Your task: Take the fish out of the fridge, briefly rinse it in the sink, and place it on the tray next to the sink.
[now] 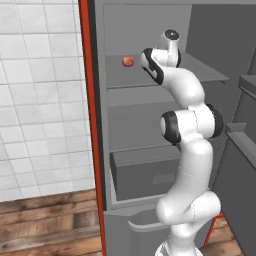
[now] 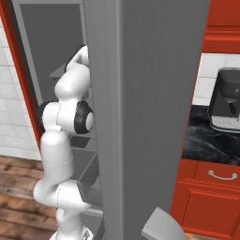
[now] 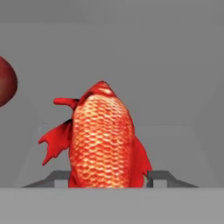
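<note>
The fish [image 3: 101,140] is bright red and scaly and fills the middle of the hand view, standing on end with its fins spread. My gripper [image 3: 109,179] holds it, with one dark fingertip [image 3: 59,178] against each flank. The fridge [image 1: 150,30] stands open, with an orange-red side edge [image 1: 90,100] and a grey drawer box [image 1: 145,167]. My arm reaches in at the upper shelf [image 1: 205,72], and the hand [image 1: 170,45] blocks the fish in the left base view. The sink is out of view.
A round reddish ball [image 1: 128,61] lies on the upper shelf just left of the hand, also seen as the ball [image 3: 6,85]. The grey fridge door [image 2: 154,93] stands close on the right. Beyond it are a coffee machine [image 2: 227,101] and red cabinets [image 2: 211,197].
</note>
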